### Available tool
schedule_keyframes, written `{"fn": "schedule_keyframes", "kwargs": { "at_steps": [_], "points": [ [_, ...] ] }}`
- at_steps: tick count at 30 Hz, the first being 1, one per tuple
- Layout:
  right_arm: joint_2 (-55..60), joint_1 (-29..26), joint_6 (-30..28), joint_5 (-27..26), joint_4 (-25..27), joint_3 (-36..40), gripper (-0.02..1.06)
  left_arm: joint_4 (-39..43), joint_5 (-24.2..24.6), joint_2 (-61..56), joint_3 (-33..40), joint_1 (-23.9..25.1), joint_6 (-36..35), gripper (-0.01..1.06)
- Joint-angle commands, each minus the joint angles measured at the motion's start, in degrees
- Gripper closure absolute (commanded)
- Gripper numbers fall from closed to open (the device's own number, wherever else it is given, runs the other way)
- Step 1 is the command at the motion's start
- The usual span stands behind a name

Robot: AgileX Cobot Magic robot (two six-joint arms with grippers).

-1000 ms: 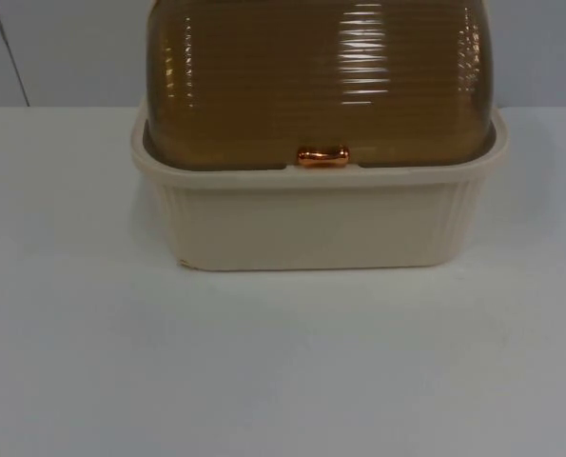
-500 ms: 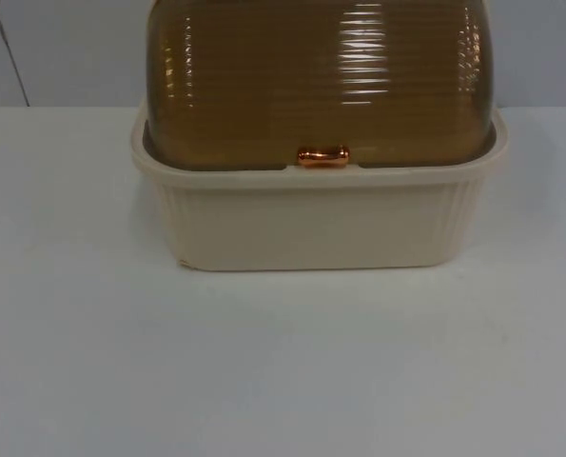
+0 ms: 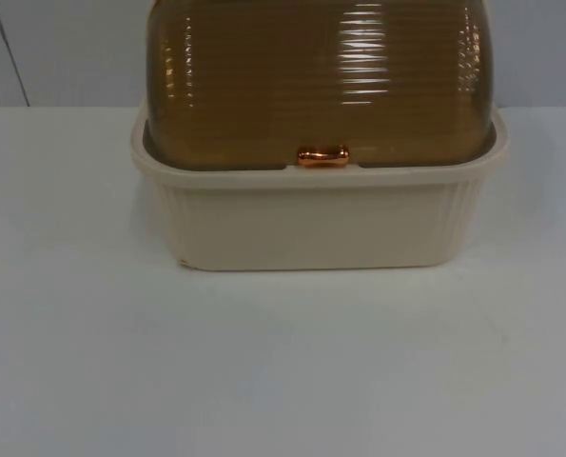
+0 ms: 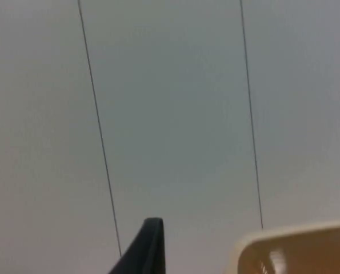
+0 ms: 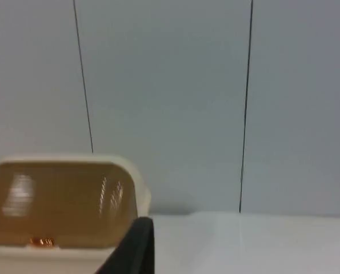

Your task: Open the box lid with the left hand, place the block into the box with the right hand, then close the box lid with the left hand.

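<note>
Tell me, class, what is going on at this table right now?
Nothing is being handled at this moment. A cream ribbed plastic box sits on the white table against the grey partition wall, its brown translucent domed lid shut, with the small copper handle at the front rim. A black fingertip of the left gripper points toward the wall beside a corner of the lid; a fingertip of the right gripper faces the box front. The lid is not yet opened.
</note>
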Motion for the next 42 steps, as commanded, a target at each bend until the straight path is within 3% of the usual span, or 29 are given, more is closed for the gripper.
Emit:
{"fn": "schedule_keyframes", "kwargs": {
  "at_steps": [1, 3, 8, 16, 29, 42],
  "points": [
    [0.1, 0.2, 0.3, -0.8, 0.0, 3.1, -0.01, 1.4, 0.1, 0.1, 3.5, 0.1, -0.4, 0.00],
    [0.1, 0.2, 0.3, -1.0, 0.0, 3.8, -0.01, 1.5, 0.1, 0.1, 4.6, 0.1, -0.4, 0.00],
    [0.1, 0.2, 0.3, -1.6, 0.0, 10.9, -0.01, 1.4, 0.1, 0.1, 17.3, 0.1, -0.4, 0.00],
    [0.1, 0.2, 0.3, -1.8, -2.1, 18.0, -0.01, 4.3, -0.5, 0.1, 29.9, 0.1, -0.4, 0.00],
    [0.1, 0.2, 3.0, -4.4, -4.4, 31.3, -0.01, 6.7, -8.8, 0.1, 45.9, 0.1, -0.4, 0.00],
    [0.1, 0.2, 3.0, -8.0, -4.6, 33.6, -0.01, 7.5, -8.2, 0.1, 47.1, 0.1, -0.5, 0.00]
  ]
}}
